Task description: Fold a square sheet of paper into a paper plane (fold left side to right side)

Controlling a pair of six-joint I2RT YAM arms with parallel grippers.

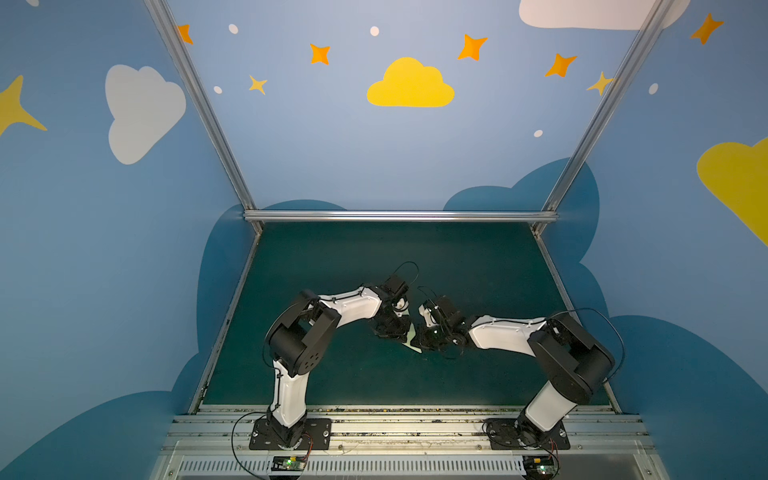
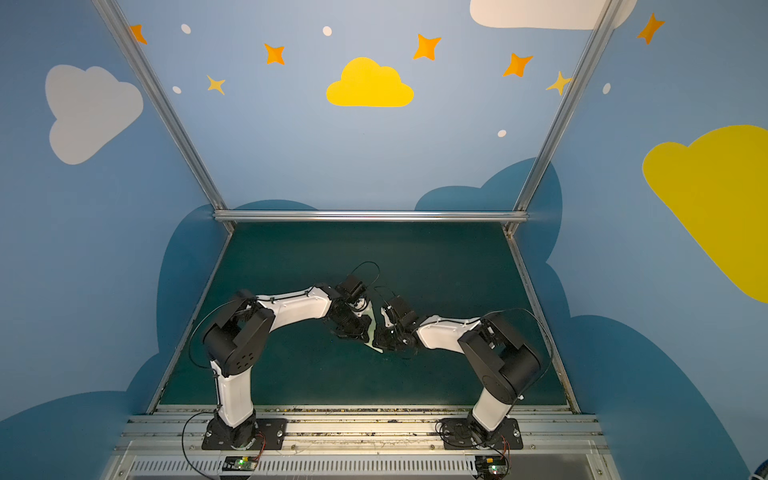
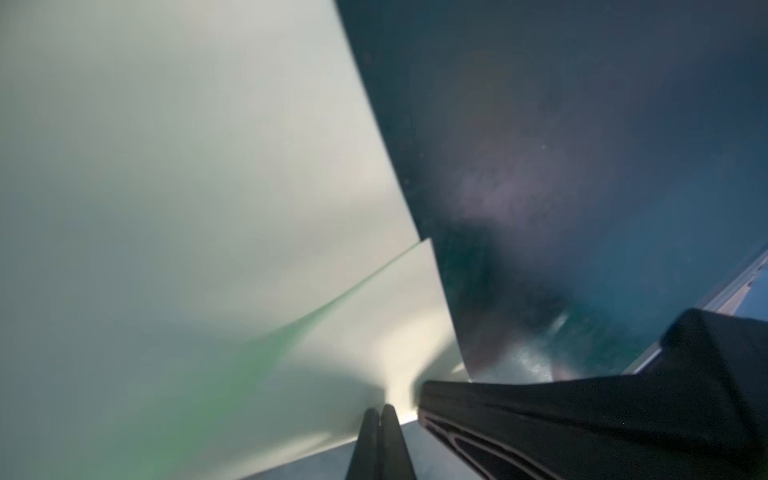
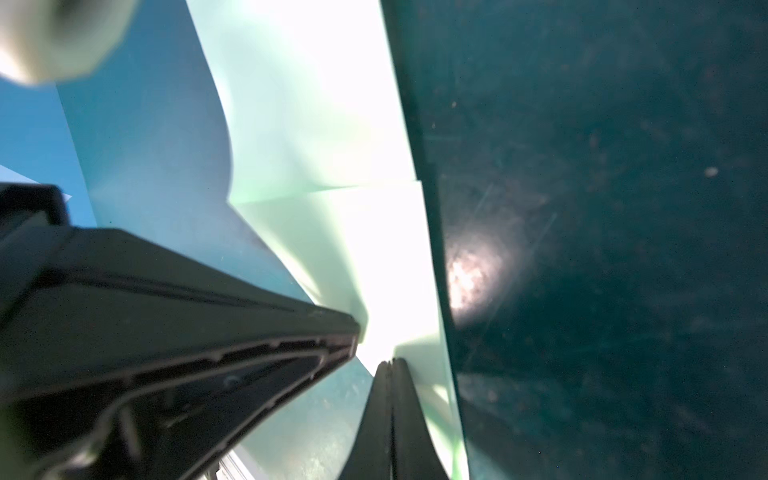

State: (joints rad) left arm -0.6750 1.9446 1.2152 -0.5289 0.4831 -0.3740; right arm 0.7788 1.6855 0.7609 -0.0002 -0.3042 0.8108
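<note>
Left gripper [image 3: 379,409] first: its two black fingers are pressed flat together with no gap, and their tips sit right in the pale-green sheet of paper [image 3: 208,187], which they seem to pinch. The right gripper [image 4: 390,363] is the same, with its fingers sealed along a thin seam and the paper spreading away from the tips on either side. Each wrist view also shows the other gripper's black body close alongside.

The tabletop [image 1: 457,266] is a dark teal-green mat, scuffed and speckled. The right wrist view shows a bright patch of glare [image 4: 473,270] on it just beside the paper. Blue walls [image 1: 353,166] stand around it, painted with a yellow cloud [image 1: 409,85], a white cloud [image 1: 141,112] and orange stars [image 1: 471,46], and framed by aluminium posts [image 1: 199,104]. A silver front rail [image 1: 407,428] carries the bases of both arms.

Taking that front rail as my mark, the sheet of paper sits well out from it, roughly over the middle of the tabletop and in line with the gap between the two bases. In both top views only a narrow pale sliver of paper [image 1: 412,337] [image 2: 375,330] shows. It lies mostly flat rather than standing on edge, largely hidden under the two grippers, which nearly meet. Up close, a crease runs across it and one folded layer overlaps another. Whether every corner touches the tabletop I cannot tell.
</note>
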